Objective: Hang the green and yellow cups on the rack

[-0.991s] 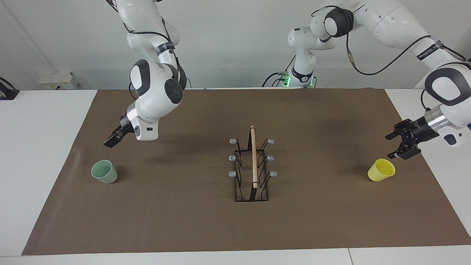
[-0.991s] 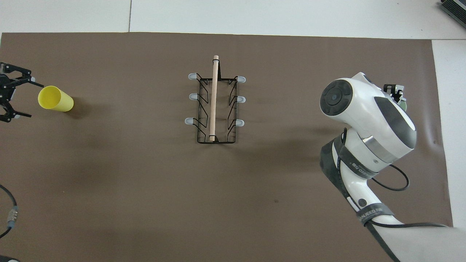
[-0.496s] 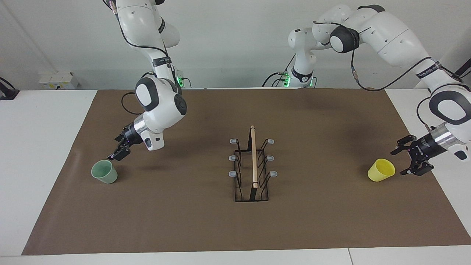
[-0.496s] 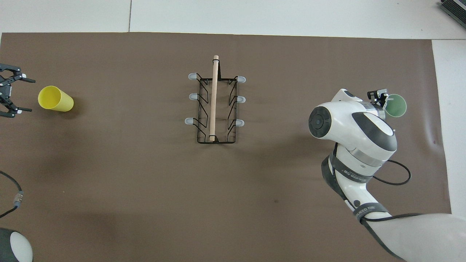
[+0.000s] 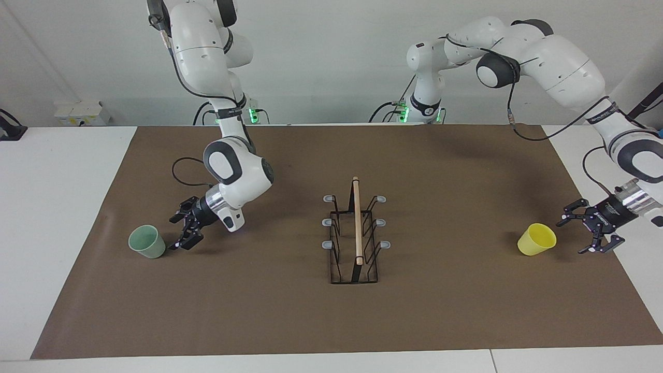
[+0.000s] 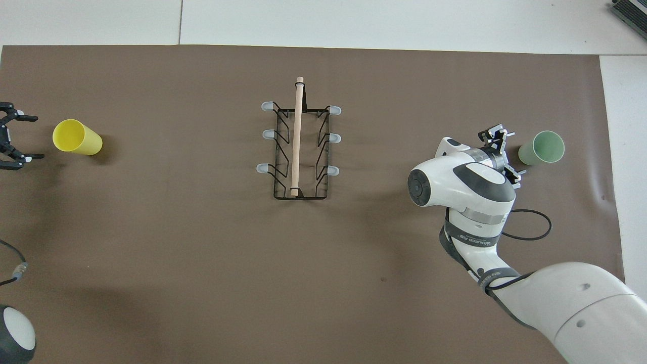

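— Can you read anything from where you stand?
— Not really. There's white lettering on the dark band around the right arm [image 6: 480, 237], but I can't make out the words.
— Nothing else?
— No.

Left claw [image 6: 11, 136] partly cut by overhead edge; left arm's wrist cropped in facing view
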Robot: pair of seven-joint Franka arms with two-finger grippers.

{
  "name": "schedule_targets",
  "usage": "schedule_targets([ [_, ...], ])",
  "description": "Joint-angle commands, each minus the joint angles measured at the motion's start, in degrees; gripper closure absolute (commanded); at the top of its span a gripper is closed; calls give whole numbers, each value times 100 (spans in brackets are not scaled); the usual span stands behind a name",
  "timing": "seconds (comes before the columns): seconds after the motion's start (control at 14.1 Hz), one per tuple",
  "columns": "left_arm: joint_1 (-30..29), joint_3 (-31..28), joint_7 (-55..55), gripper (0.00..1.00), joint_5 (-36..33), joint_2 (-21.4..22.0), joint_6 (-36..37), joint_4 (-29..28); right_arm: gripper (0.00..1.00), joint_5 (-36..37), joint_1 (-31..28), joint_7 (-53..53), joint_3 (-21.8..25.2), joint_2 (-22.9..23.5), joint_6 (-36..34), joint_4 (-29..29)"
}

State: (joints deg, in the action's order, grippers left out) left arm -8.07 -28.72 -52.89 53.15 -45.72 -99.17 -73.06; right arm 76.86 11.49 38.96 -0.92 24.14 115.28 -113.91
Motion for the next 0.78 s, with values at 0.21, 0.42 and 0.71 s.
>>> schedule_targets([
  [0.21,315,130,-222,0,757,256,-392,-1067,0,873,-261,-395,-31,73,469,-307],
  [0.42,464,139,-186,0,950,362,-410,-1376,0,1138,-384,-582,-31,64,522,-430],
  [0.71,491,209,-46,0,1215,441,-428,-1562,0,1567,-577,-713,-31,47,566,-527],
])
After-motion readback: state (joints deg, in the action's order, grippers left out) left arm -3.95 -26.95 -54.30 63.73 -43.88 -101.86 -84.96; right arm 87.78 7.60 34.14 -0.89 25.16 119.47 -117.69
